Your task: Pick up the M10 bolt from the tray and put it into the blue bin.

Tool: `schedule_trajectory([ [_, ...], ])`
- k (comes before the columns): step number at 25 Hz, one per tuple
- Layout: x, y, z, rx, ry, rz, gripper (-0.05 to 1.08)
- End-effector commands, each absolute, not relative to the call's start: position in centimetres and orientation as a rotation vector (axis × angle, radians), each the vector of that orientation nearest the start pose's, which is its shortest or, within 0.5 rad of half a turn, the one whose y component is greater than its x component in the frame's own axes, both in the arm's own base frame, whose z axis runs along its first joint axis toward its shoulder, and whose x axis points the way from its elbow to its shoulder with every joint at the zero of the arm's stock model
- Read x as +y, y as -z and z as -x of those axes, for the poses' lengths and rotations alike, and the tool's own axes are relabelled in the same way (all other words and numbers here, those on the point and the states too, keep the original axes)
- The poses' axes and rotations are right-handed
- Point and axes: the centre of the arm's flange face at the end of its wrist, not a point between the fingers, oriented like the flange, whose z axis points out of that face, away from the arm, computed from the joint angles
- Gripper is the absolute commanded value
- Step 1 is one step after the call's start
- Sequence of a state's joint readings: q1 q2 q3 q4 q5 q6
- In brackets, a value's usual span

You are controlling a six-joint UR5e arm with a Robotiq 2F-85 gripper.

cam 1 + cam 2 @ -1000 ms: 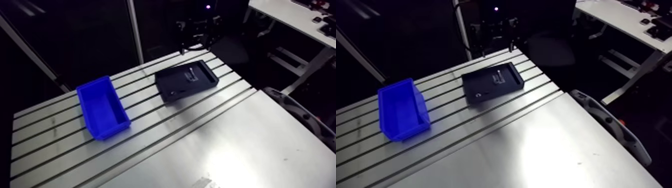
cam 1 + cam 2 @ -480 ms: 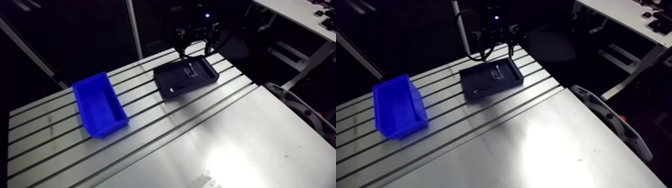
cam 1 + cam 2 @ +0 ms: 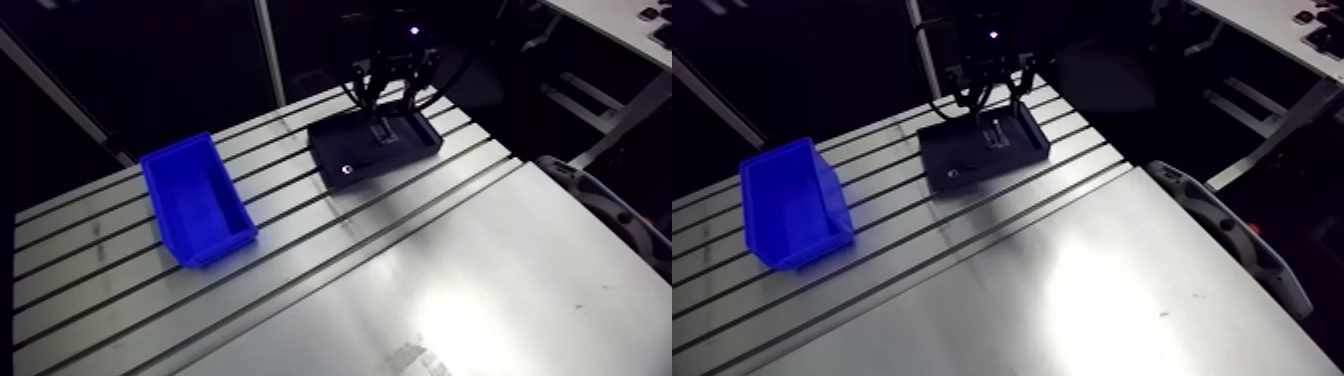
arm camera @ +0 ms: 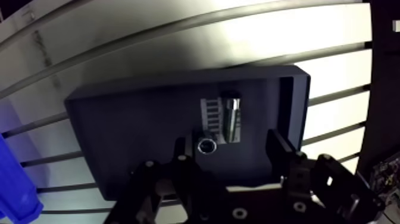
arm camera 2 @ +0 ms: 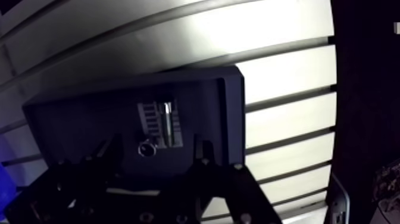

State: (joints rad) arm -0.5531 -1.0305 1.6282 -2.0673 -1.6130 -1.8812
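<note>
Here, your M10 bolt (image 4: 231, 116) lies flat in the black tray (image 4: 131, 131), on a pale ribbed patch of the tray floor. With the tool's forward direction as twelve o'clock, the bolt sits at twelve, its length running from twelve to six and its thicker end pointing away from the tool. A small shiny round piece (image 4: 206, 145) sits just beside the bolt's near end, at about eight o'clock from it, close to one finger.

You can see in the wrist view that the tool (image 4: 227, 149) is released. Its two dark fingers (image 4: 278, 146) stand wide apart with nothing clamped between them, and the bolt lies in line with the gap, just ahead of it. Whether the fingertips touch the tray floor cannot be told.

In the arm view the tool comes down over the tray's far half. The tray rests on the slotted counter (image 3: 450, 290), near its far edge. The blue bin (image 3: 195, 200) stands on the same counter at about nine o'clock from the tray, well apart from it, with its open side up.
</note>
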Motion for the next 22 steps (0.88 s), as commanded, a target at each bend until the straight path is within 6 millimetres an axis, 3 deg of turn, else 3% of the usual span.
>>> schedule_trajectory([
  [1,22.4,-18.9,60.7,3.007,0.009,-0.357,0.40],
  [22,22.5,-17.6,60.8,2.990,0.019,-0.354,0.44],
])
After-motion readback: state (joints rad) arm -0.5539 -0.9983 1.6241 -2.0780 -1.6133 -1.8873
